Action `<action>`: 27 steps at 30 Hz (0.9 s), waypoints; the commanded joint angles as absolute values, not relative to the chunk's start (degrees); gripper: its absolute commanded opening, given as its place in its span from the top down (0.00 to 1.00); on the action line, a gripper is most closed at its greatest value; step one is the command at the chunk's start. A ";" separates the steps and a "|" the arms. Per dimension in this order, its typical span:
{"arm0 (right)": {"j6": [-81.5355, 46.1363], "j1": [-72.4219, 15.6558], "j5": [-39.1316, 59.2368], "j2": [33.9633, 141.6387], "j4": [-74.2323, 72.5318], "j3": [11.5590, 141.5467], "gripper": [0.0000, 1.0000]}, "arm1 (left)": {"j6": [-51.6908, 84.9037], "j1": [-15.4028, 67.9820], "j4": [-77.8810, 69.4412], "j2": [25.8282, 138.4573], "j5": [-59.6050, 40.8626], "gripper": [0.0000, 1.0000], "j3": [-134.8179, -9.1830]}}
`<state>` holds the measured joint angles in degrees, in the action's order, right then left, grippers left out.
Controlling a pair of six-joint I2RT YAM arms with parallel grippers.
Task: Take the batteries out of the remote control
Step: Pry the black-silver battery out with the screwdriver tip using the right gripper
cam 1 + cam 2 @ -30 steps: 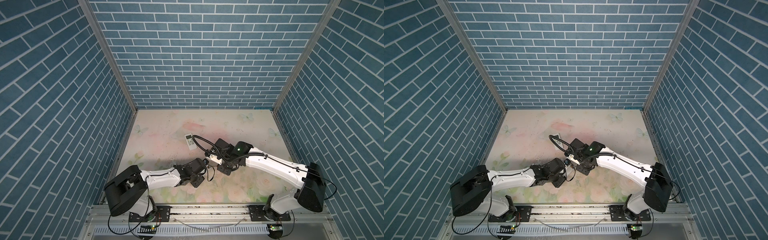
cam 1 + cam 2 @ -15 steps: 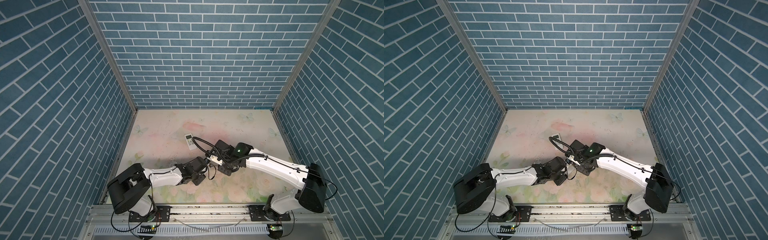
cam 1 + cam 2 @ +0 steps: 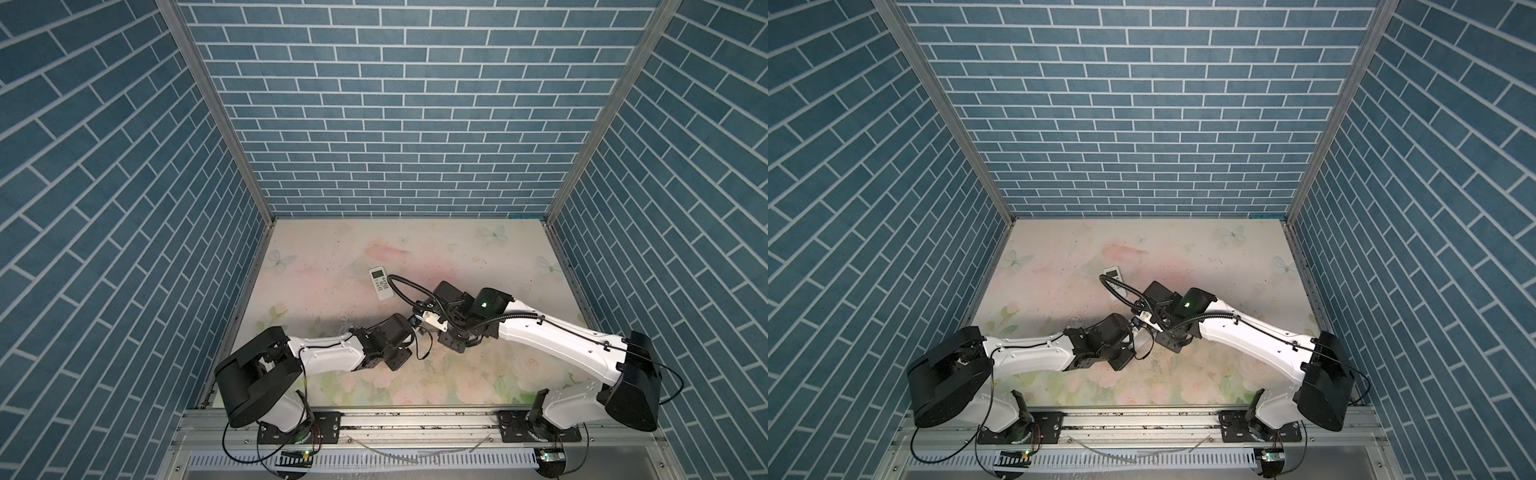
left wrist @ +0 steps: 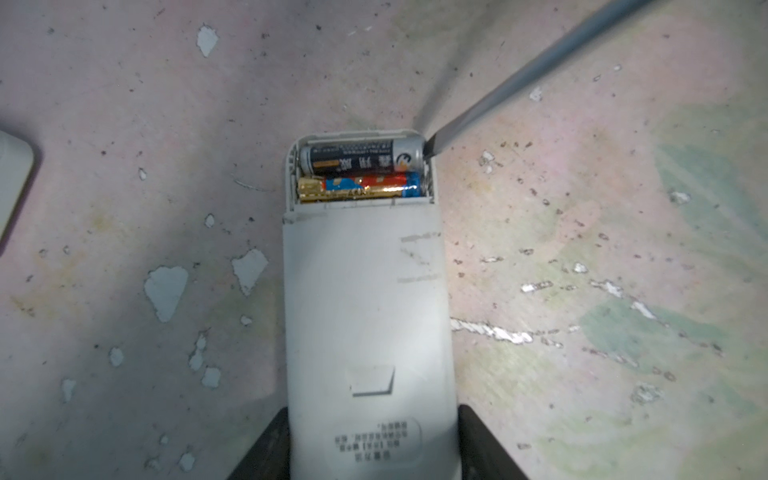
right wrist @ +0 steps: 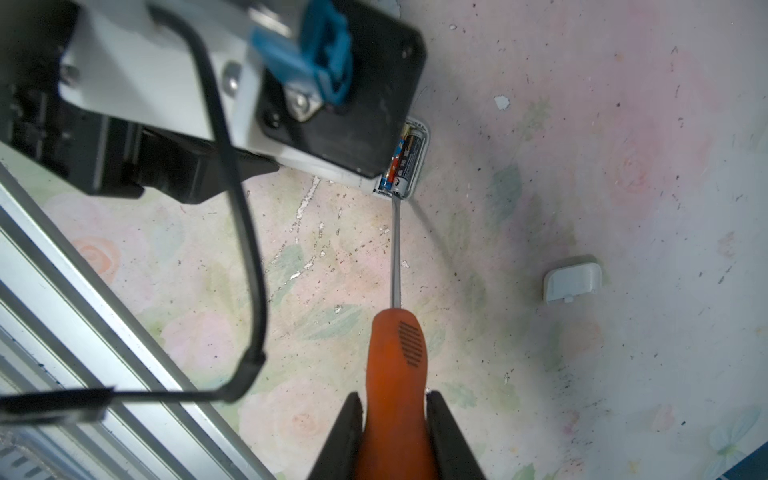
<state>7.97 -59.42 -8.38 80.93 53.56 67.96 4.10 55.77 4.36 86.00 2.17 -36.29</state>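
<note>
Left gripper (image 4: 374, 453): my jaws clamp the remote (image 4: 365, 311), back up, mid-table toward the front edge.
Batteries (image 4: 353, 166): two, side by side in its open bay.
Right gripper (image 5: 397, 436): narrow, gripping the orange screwdriver (image 5: 397, 353); its tip touches the black battery (image 5: 410, 160) at one end.
Cover (image 5: 573, 278): loose on the table (image 3: 478, 257).
Second remote (image 3: 381, 284): beyond, toward the back edge.

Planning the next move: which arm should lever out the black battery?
Right. The right tool grips the screwdriver, whose tip sits at the black battery end; the left tool is occupied clamping the remote.
</note>
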 commanded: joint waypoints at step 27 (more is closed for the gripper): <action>-1.36 -52.24 -5.11 76.09 53.15 67.84 1.00 | 2.34 56.63 5.08 85.08 -0.54 0.48 -34.80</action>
<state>3.22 -54.76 -10.04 78.74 48.82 67.96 3.22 56.36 3.11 86.04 -1.28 -35.79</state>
